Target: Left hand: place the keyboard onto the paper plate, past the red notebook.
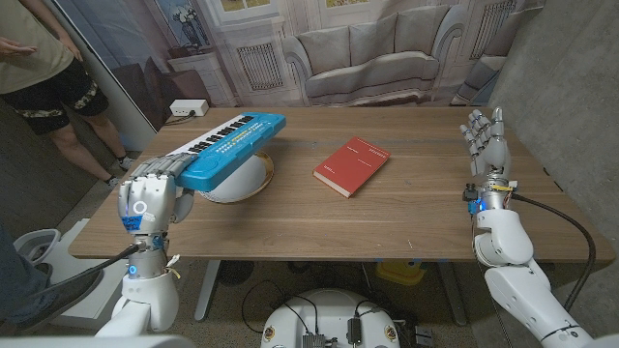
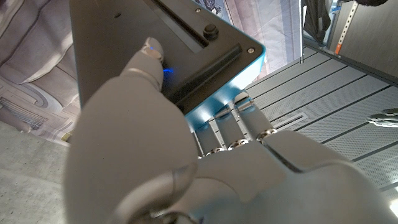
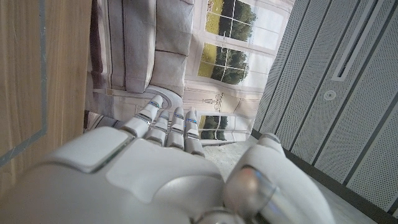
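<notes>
Placing step: left hand (image 1: 153, 196) grips the keyboard (image 1: 230, 147), already over the plate (image 1: 242, 181), notebook (image 1: 350, 165) at its 3 o'clock. Next, lower and release. Right hand (image 1: 486, 140) idle, fingers spread.

Your left hand (image 1: 155, 193) grips the near end of the blue keyboard (image 1: 230, 147), which is held tilted above the paper plate (image 1: 240, 180) on the table (image 1: 387, 217). The red notebook (image 1: 350, 165) sits to its right, apart. Your right hand (image 1: 486, 140) stands upright with its fingers apart, holding nothing.
</notes>
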